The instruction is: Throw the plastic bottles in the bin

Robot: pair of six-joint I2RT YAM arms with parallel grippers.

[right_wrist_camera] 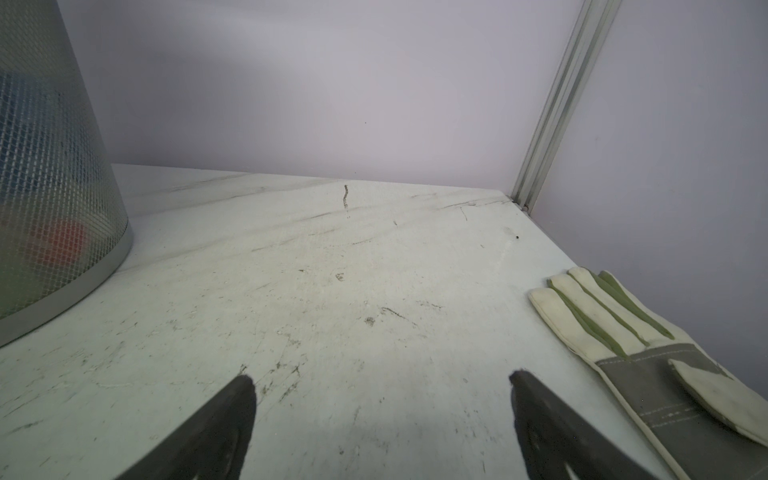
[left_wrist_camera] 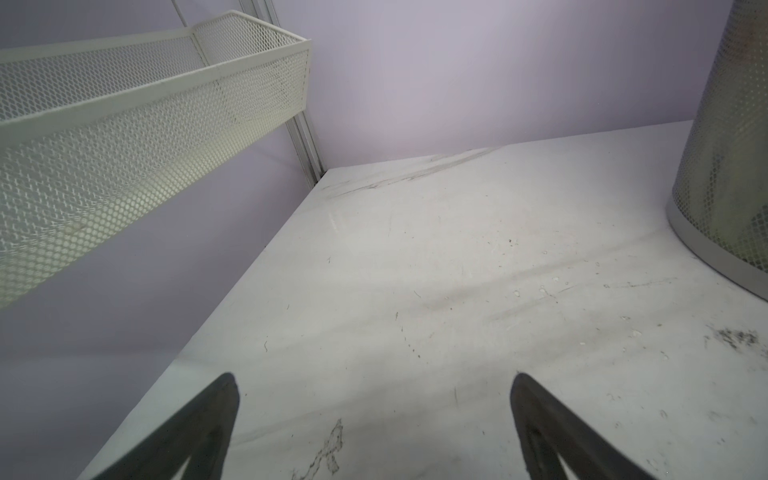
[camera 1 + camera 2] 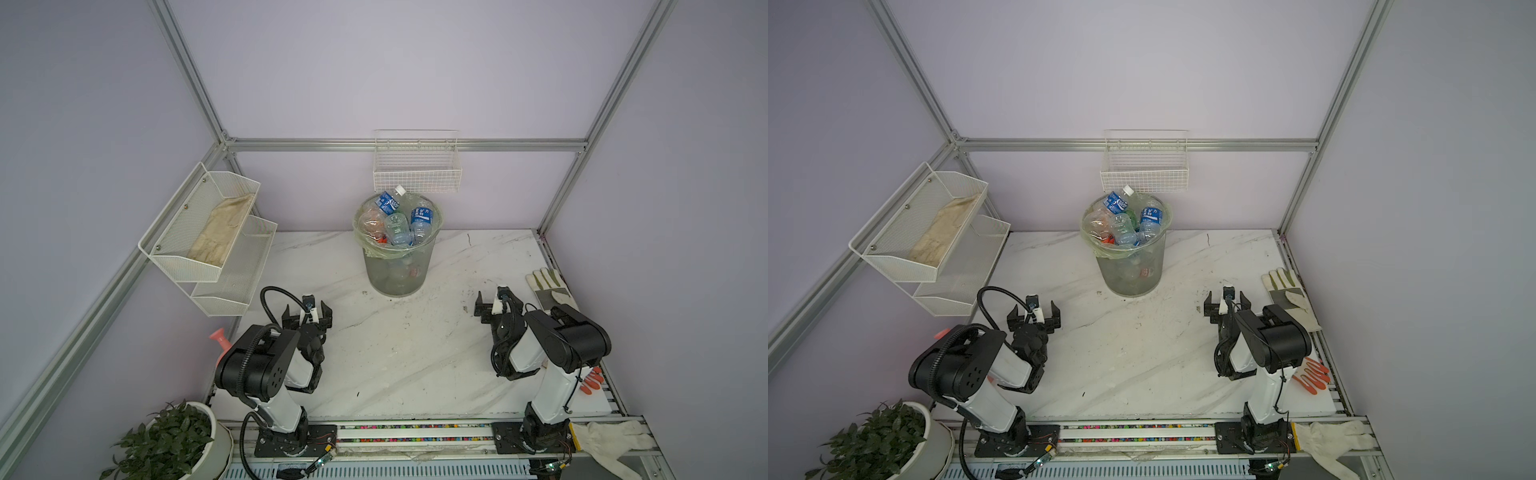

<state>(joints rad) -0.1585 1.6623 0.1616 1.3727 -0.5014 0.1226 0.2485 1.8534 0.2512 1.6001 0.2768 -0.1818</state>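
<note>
Bin (image 3: 397,274): grey mesh, green liner, heaped past rim with clear bottles (image 3: 420,224) (2 blue labels uppermost). Left gripper (image 3: 306,316), right gripper (image 3: 497,305): jaws spread wide, empty.

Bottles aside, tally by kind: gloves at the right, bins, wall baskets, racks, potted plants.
Gloves: 3 (striped glove, orange glove, white glove)
Bin: 1
Wall basket: 1
Rack: 1
Potted plant: 1
Total: 7

wire-mesh bin (image 3: 398,270), scuffed marble-look table (image 3: 415,353)
</note>
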